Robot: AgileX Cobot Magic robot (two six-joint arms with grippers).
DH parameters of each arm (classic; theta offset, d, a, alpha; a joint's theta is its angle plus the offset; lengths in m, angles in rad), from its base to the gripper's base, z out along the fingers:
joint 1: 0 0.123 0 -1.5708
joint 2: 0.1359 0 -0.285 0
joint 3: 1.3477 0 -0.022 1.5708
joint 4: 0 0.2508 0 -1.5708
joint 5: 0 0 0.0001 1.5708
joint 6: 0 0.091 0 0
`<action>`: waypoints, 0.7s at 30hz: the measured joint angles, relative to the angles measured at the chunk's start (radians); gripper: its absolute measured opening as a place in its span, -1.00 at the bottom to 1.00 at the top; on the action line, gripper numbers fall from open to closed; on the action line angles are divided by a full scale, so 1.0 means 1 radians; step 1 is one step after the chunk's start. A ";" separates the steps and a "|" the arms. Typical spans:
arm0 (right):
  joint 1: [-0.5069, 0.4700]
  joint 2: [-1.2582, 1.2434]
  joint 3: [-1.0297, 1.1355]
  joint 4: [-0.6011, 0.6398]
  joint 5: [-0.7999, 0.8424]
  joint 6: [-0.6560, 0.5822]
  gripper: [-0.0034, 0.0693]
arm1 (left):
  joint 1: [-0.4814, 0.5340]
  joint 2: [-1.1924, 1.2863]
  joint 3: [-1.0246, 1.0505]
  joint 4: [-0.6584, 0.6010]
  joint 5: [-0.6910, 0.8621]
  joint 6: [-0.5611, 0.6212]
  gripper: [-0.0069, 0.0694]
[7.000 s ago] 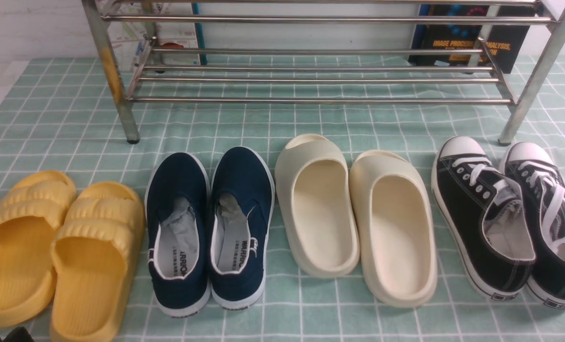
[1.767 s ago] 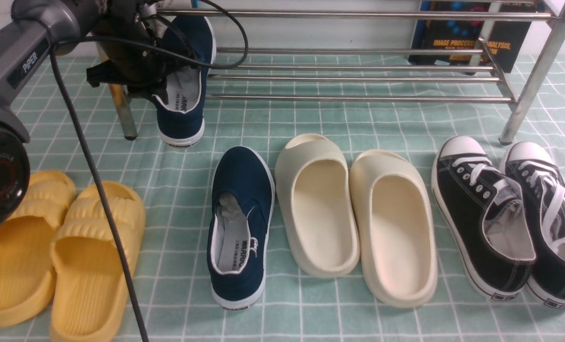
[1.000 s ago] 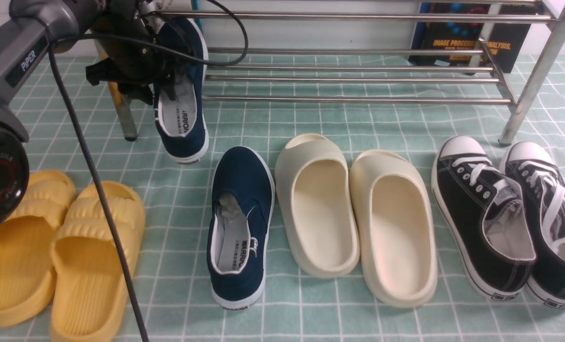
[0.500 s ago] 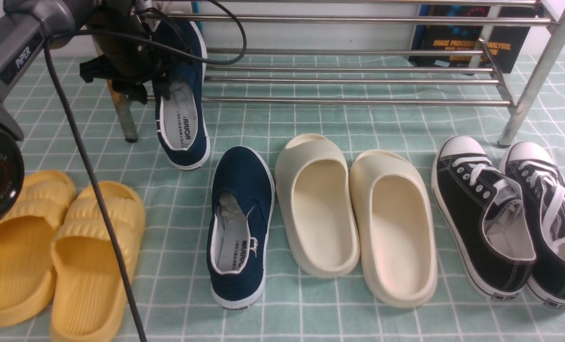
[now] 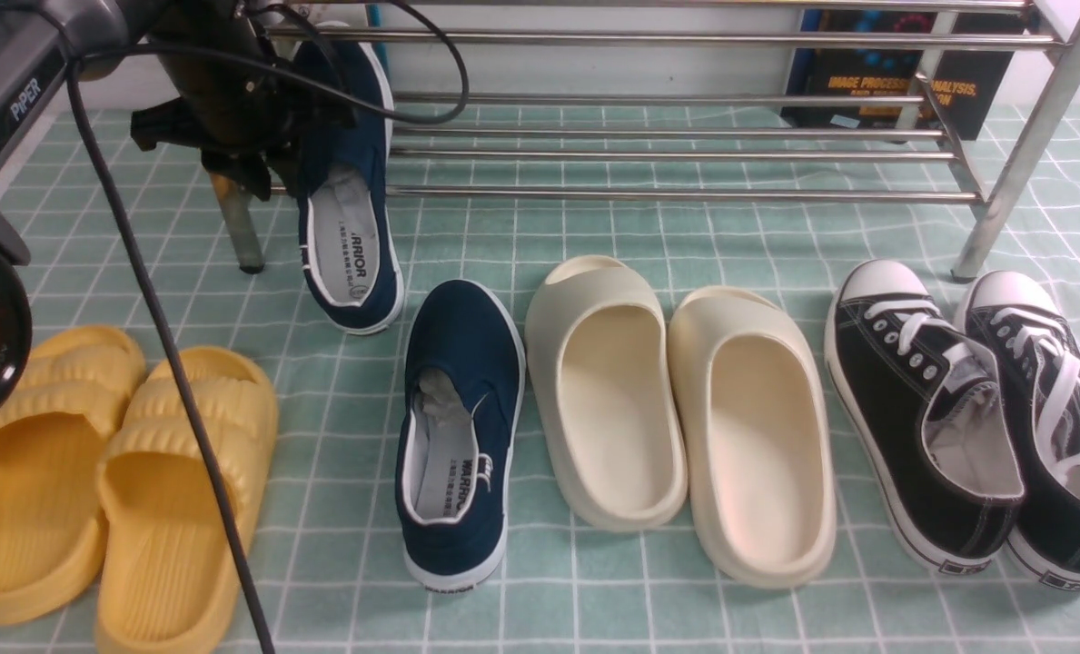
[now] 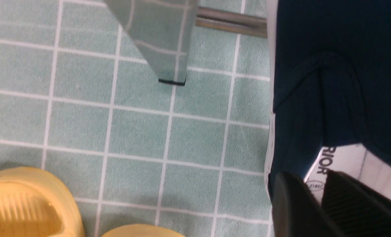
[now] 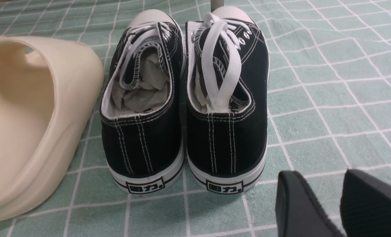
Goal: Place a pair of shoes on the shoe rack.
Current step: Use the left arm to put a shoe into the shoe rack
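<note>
one navy slip-on (image 5: pixel 351 200) is at the shoe rack's (image 5: pixel 612 193) left end, one on the tabletop (image 5: pixel 594 599) with two yellow slides (image 5: pixel 181 490), two cream slides (image 5: pixel 757 436), two black sneakers (image 5: pixel 926 409); left gripper (image 6: pixel 313 181), right gripper (image 7: pixel 320 176): fingers apart.

Yellow slides (image 5: pixel 176 509), cream clogs (image 5: pixel 685 436), black lace-up sneakers (image 5: pixel 975 427) on a checked green cloth (image 5: pixel 576 618).

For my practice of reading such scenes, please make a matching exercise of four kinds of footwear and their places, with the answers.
Things:
1. yellow slides
2. cream slides
3. black sneakers
4. front navy shoe

Places, seen from the robot's side:
A. farthest right of the four
B. farthest left of the four
C. between the cream slides and the yellow slides
D. between the front navy shoe and the black sneakers

Pairs: 1-B, 2-D, 3-A, 4-C
</note>
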 joint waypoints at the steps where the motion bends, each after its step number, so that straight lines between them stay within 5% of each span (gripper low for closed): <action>1: 0.000 0.000 0.000 0.000 0.000 0.000 -0.25 | 0.000 0.000 0.000 0.001 0.006 0.002 -0.54; 6: 0.000 0.000 0.000 0.000 0.000 0.000 -0.25 | 0.000 -0.001 0.000 -0.006 0.029 0.003 -0.83; 14: 0.000 0.000 0.000 0.000 0.000 0.000 -0.25 | 0.000 -0.076 0.041 -0.018 0.021 0.003 -0.85; 21: 0.000 0.000 0.000 0.000 0.000 0.000 -0.25 | -0.006 -0.251 0.276 -0.018 -0.087 0.004 -0.85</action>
